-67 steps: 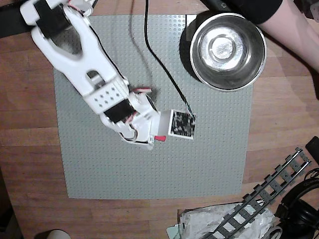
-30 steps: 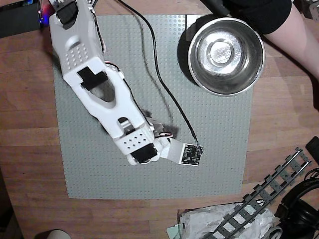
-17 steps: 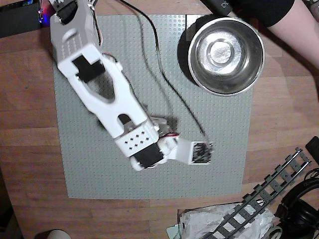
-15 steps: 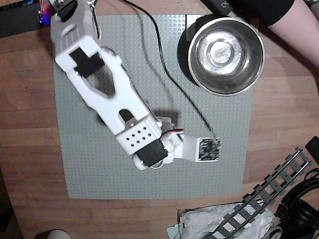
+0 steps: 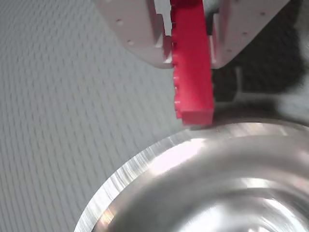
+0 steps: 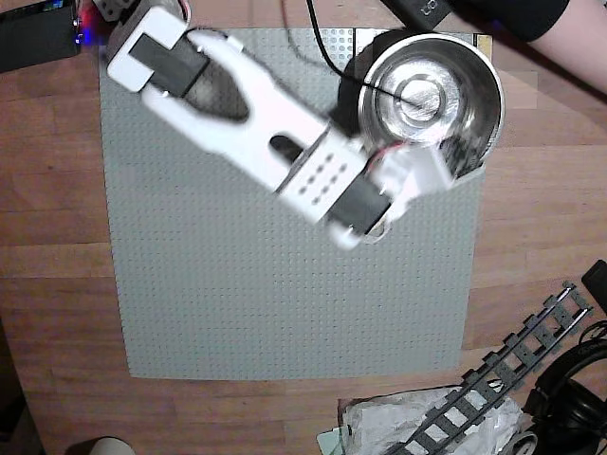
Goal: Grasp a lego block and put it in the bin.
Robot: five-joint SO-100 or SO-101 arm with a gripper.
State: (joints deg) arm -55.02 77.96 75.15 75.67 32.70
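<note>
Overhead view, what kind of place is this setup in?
Probably a home hobby table: a wooden tabletop with a grey building-brick baseplate, toy train track, a steel bowl and a person's arm nearby.

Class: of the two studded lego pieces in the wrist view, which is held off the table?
The red lego block, clamped between the jaws; the grey baseplate lies flat.

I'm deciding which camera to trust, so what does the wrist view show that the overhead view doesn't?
Only the wrist view shows the red lego block clamped in the tool, hanging just outside the rim. Only the overhead view shows the white arm, wooden table, toy track and a person's forearm. Both show the steel bowl and grey baseplate.
</note>
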